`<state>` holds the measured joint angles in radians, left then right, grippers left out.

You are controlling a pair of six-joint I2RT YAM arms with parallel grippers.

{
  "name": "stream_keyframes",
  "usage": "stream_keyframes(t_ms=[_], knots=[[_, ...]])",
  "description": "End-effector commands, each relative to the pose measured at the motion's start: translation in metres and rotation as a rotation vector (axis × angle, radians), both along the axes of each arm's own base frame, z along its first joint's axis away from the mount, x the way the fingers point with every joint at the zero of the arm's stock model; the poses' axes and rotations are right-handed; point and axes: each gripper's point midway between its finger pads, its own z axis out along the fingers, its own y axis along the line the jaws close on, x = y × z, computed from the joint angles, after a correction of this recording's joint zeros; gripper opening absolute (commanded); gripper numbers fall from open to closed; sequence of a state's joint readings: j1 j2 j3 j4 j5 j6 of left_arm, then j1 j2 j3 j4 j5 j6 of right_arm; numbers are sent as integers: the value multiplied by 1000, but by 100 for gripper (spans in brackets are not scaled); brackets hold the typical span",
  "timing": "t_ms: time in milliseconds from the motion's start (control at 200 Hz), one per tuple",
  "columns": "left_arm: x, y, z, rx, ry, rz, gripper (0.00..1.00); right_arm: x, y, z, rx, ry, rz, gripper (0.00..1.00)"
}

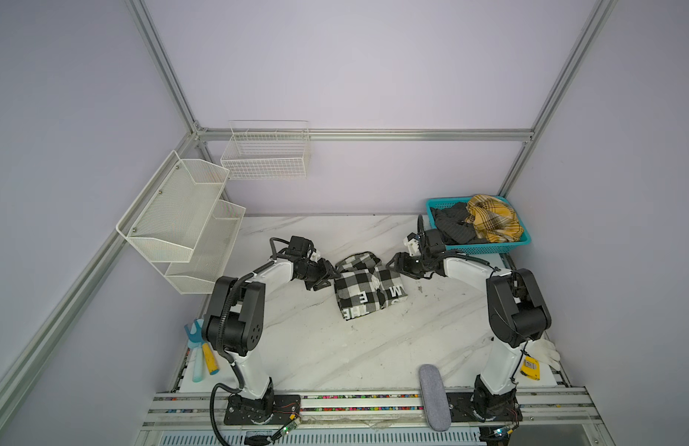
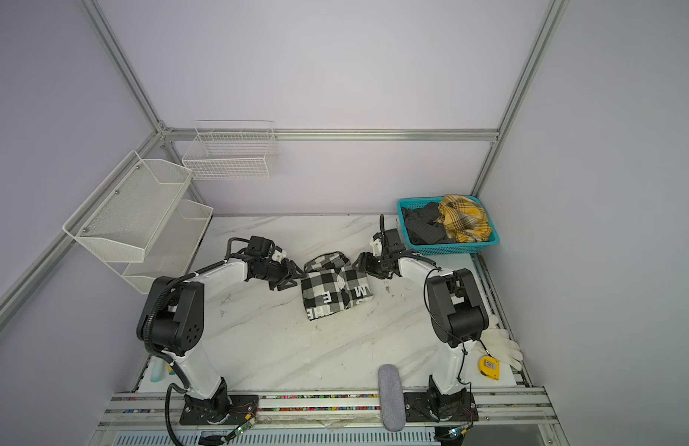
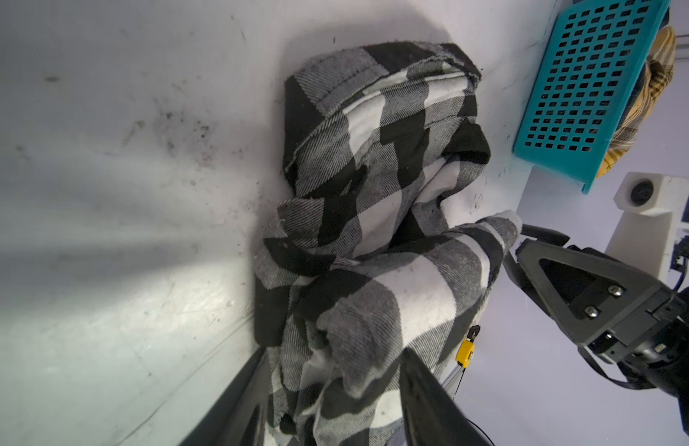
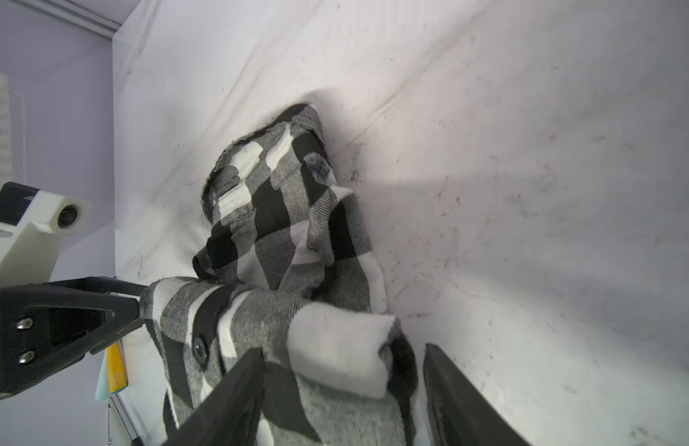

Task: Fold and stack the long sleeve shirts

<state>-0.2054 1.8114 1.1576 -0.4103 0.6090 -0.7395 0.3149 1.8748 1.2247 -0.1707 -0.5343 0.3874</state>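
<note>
You had the left gripper (image 1: 333, 275) and right gripper (image 1: 392, 266) at opposite edges of the checked shirt (image 1: 368, 285), probably squaring its fold. Right one was spread loose; the left was open too.

We see the black-and-white checked shirt (image 2: 337, 289) lying folded on the marble table (image 2: 281, 347), with white lettering on its near part. The left gripper (image 2: 294, 276) meets the shirt's left edge, jaws apart. The right gripper (image 2: 359, 263) touches its far right corner. Beyond the shirt to the right, a teal basket (image 2: 451, 250) holds a yellow plaid shirt (image 2: 464, 222) and a dark grey shirt (image 2: 422, 228).
</note>
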Motion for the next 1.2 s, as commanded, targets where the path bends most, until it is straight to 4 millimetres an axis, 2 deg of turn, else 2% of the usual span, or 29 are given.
stream_keyframes(t_ms=[0, 115, 215, 275, 335, 375, 445, 580, 665, 740, 825, 860, 890, 910, 960, 970, 1005, 1030, 1040, 1065, 1075, 1090, 1145, 1195], knots=[[28, -13, 33, -51, -115, -36, 46, 10, 11, 8, 41, -43, 40, 61], [36, -16, 38, -63, -136, -34, 41, 12, 11, 7, 40, -41, 37, 54], [40, -18, 45, -81, -149, -33, 26, 9, 8, 11, 36, -45, 30, 47], [41, -18, 45, -81, -150, -32, 11, 8, 6, 16, 24, -54, 21, 38], [41, -18, 47, -78, -158, -33, 0, 7, 3, 25, 17, -68, 10, 21], [39, -17, 50, -76, -161, -32, 0, 7, 2, 35, 20, -85, 4, 10], [36, -17, 60, -82, -183, -34, 0, 8, 1, 54, 24, -114, -11, 0], [41, -12, 89, -63, -276, -17, 0, 18, -1, 88, 48, -163, -60, 0], [63, 4, 100, 41, -350, 28, 0, 38, 4, 97, 56, -177, -81, 0], [93, 19, 102, 86, -386, 75, 0, 67, 8, 89, 32, -180, -98, 0], [133, 37, 87, 146, -401, 152, 0, 109, 20, 70, 38, -177, -120, 0], [150, 43, 73, 186, -389, 178, 0, 128, 23, 53, 19, -162, -135, 0], [162, 48, 60, 214, -370, 195, 0, 143, 31, 46, 37, -161, -126, 0], [171, 48, 55, 221, -369, 198, 0, 151, 36, 38, 45, -148, -128, 7], [188, 49, 32, 250, -330, 187, 0, 166, 37, 9, -13, -104, -124, 42], [193, 49, 31, 253, -324, 188, 0, 168, 37, 9, -26, -106, -113, 47], [199, 45, 17, 242, -270, 178, 19, 172, 34, -3, -71, -93, -113, 67], [205, 39, 18, 218, -260, 165, 34, 173, 33, -6, -80, -91, -116, 75], [207, 38, 16, 213, -258, 162, 39, 173, 31, -6, -85, -93, -118, 82], [210, 37, 16, 221, -262, 163, 48, 171, 30, -1, -88, -110, -119, 88], [212, 37, 18, 229, -272, 166, 51, 172, 29, 2, -88, -123, -123, 94], [213, 38, 23, 243, -289, 169, 53, 171, 27, 5, -86, -139, -130, 97], [219, 46, 47, 274, -369, 209, 62, 165, 23, 31, -40, -190, -178, 97], [220, 52, 79, 261, -457, 251, 68, 158, 16, 51, -63, -230, -188, 97]])
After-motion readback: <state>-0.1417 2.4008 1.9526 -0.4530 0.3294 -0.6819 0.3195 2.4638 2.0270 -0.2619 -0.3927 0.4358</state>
